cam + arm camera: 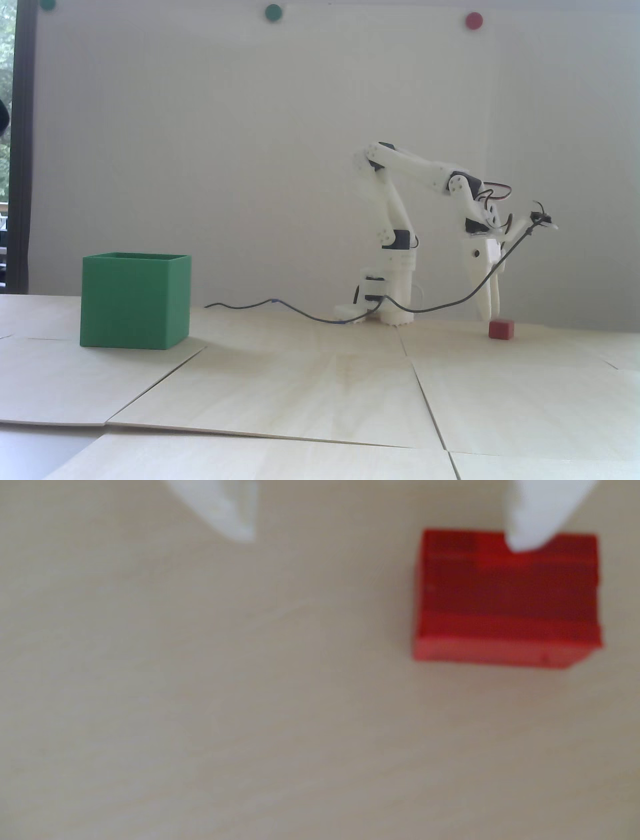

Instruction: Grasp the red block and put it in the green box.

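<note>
**Inspector:** Pale wooden panels make up your counter (320, 380), backed by a plain white wall that carries two green dots (273, 12) and one red dot (474, 20). Your white arm (395, 240) stands near the back, with a dark cable (280, 305) trailing across the surface from its base.

**Second inspector:** And the pincer?

**Inspector:** Your pincer (491, 315) points straight down at the right of the fixed view, its tips just above the red block (501, 329). In the wrist view the fingers stand spread well apart. One fingertip (526, 532) overlaps the top edge of the block (507, 599); the other (235, 518) hangs over bare wood far to the left. Nothing is pinched. Whether that fingertip touches the block, you cannot tell; the picture is blurred.

**Second inspector:** Location of the task items?

**Inspector:** Your block sits flat on the counter, right of the arm's base. The green box (135, 300) stands upright on the counter well apart, at the left of the fixed view.
</note>
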Controlling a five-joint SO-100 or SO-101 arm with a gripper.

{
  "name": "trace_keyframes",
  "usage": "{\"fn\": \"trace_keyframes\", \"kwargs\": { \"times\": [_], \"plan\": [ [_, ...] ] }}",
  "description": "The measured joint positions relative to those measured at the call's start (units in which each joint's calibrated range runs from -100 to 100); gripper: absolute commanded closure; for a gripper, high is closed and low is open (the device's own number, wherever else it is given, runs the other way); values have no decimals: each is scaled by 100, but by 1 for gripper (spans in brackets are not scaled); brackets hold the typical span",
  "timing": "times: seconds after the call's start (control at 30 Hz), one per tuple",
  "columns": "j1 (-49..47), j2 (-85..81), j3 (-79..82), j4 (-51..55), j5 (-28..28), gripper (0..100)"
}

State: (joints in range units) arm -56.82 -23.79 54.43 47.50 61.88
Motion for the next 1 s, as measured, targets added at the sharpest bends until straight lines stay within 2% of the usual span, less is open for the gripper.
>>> {"fn": "trace_keyframes", "kwargs": {
  "times": [0.4,1.0],
  "plan": [
    [53,-50,555,-674,31,74],
    [53,-17,376,-549,15,74]
  ]
}}
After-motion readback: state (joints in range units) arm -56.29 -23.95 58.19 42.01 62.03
